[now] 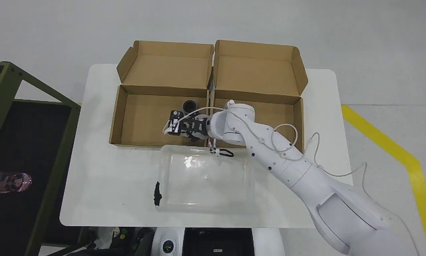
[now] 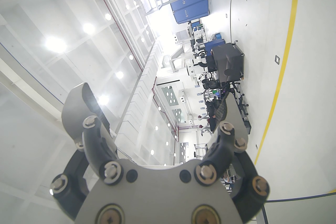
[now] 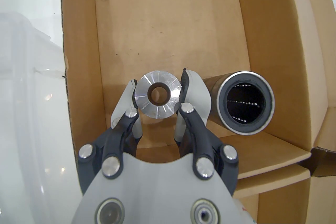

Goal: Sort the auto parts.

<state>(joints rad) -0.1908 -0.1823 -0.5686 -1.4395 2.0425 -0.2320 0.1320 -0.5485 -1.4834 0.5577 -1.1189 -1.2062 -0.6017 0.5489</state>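
Right gripper (image 3: 159, 81) clamps the silver washer (image 3: 143, 94), bore facing its wrist camera; left gripper (image 2: 156, 92) splayed

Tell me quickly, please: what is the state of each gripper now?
Left gripper: open, holding nothing.
Right gripper: closed on a silver metal disc with a centre hole.

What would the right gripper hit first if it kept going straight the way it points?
Probably the bare floor of the cardboard box: the right gripper, shut on a metal disc, points into it. The dark-lined cylinder lies off to one side. Depth is hard to judge.
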